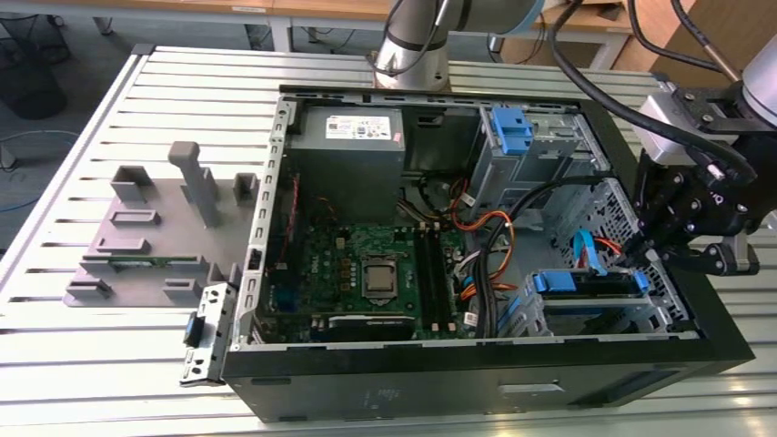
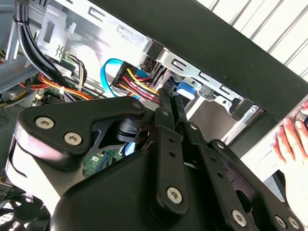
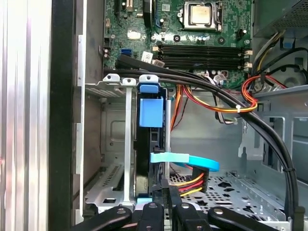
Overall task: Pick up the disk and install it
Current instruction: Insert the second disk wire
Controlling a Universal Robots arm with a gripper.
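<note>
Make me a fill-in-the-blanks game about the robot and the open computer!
1. The plastic carrier around the disk is coloured ____.
2. The gripper hangs over the open computer case, near the exterior view's ____ side.
3. In the second wrist view, a person's ____ rests at the edge of the case.
4. The green motherboard lies on the ____ of the case.

Missing words: blue; right; hand; floor

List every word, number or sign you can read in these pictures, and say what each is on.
No text can be read with confidence.
White sticker on the power supply: dark print, too small to read.
Motherboard: white markings, too small and blurred to read.
Small label on the motherboard: illegible.
</note>
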